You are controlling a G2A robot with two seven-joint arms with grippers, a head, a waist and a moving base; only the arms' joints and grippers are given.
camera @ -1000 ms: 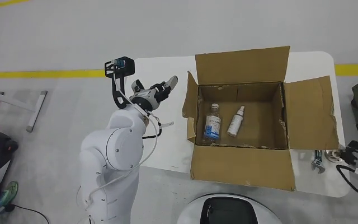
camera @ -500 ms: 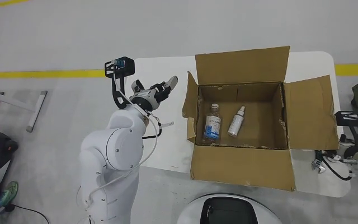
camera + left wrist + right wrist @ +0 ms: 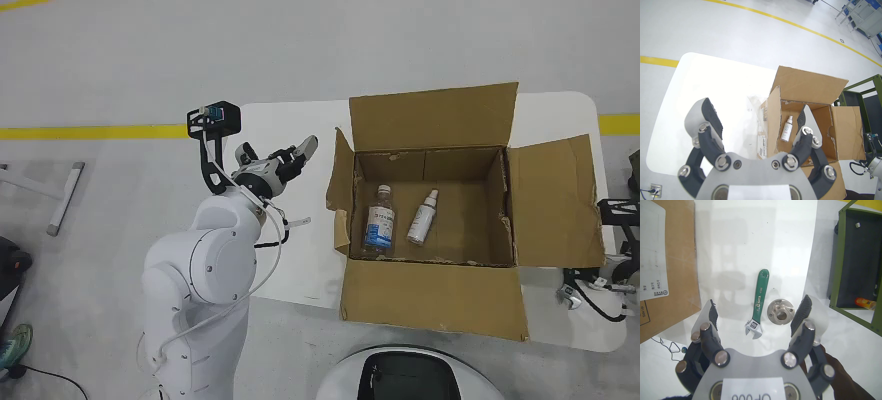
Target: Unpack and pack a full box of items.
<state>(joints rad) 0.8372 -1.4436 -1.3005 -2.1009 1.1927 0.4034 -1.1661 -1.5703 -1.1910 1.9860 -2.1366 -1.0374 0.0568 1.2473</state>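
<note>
Right gripper (image 3: 760,303) gapes empty over a green-handled adjustable wrench (image 3: 761,291) and a round metal flange (image 3: 780,314). Left gripper (image 3: 755,105) gapes empty near the torn cardboard box (image 3: 430,120).

Bright, even overhead light with soft shadows
The white tabletop (image 3: 702,91) glares to a near-blank patch in the left wrist view; the box (image 3: 430,120) holds only mild shade inside its walls; the yellow floor line (image 3: 810,30) bows, bent by wide-lens distortion towards the edges
</note>
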